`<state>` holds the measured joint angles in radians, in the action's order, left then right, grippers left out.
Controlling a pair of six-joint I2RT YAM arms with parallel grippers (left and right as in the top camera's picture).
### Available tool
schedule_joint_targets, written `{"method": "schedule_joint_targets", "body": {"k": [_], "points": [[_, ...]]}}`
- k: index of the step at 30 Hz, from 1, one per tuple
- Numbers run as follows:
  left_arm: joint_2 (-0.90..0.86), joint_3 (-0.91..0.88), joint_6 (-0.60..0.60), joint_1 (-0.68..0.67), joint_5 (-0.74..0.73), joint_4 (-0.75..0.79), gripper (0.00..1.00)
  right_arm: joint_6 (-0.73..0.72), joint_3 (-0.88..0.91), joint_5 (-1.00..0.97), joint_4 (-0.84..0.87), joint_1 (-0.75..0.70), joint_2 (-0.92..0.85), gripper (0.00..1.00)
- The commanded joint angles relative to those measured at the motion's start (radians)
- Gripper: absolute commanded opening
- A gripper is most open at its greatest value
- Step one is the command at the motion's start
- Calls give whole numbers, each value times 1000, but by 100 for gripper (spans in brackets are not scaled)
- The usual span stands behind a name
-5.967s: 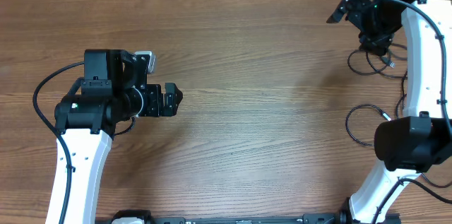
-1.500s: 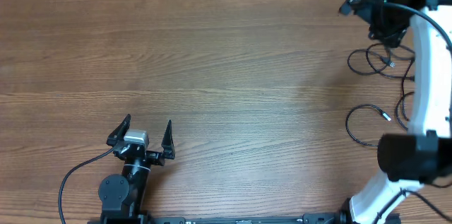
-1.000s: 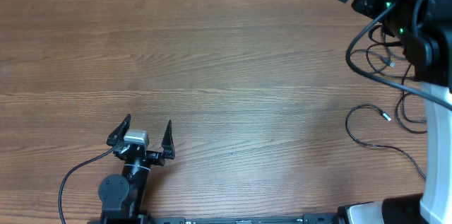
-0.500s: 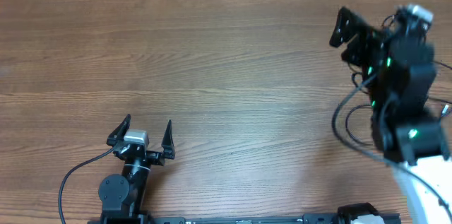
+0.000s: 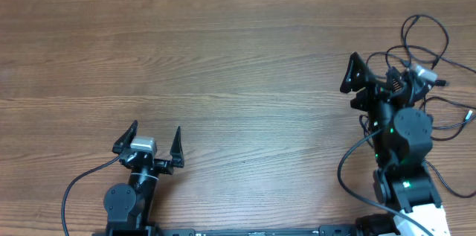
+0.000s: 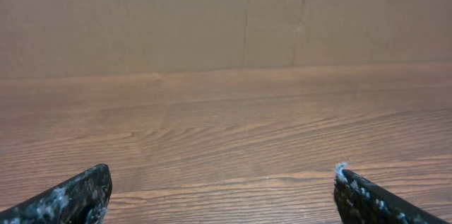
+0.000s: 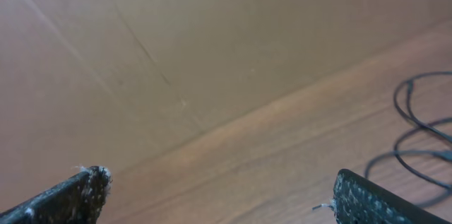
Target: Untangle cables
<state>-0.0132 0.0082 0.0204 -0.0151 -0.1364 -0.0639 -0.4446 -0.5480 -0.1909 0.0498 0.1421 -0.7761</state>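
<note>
Overhead, my right hand [image 5: 372, 80] is spread wide, empty. The cables [image 5: 404, 31] sprawl on the counter [image 5: 245, 65] just ahead-right of it, well apart from my open, empty left hand [image 5: 155, 133].

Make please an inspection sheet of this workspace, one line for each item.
Surface: wooden table, bare across the middle and left.
Job's things: cables, thin black cords in overlapping loops at the far right, beside the right arm; not untangled.
Clutter: nothing seen.
Grippers: left gripper open, holds nothing, at the near edge; right gripper open, nothing between its fingers, next to the cables.
Cables: besides the job's own, thicker black arm wires loop out from both arms.
Surroundings: plain brown panel behind the far edge of the table.
</note>
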Motion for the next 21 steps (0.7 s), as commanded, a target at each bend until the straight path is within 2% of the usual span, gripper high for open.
{"method": "schedule_joint_targets", "body": {"k": [1,12,20,21], "points": [[9,-3,5,1,10,-3,100,1,77,-11,74,1,55,100],[9,-3,5,1,10,-3,100,0,384,-10,497,1,185,100],[9,-3,5,1,10,-3,99,1,542,-10,717,1,232,100],[9,-3,5,1,10,-3,100,1,539,-8,694,0,238,100]]}}
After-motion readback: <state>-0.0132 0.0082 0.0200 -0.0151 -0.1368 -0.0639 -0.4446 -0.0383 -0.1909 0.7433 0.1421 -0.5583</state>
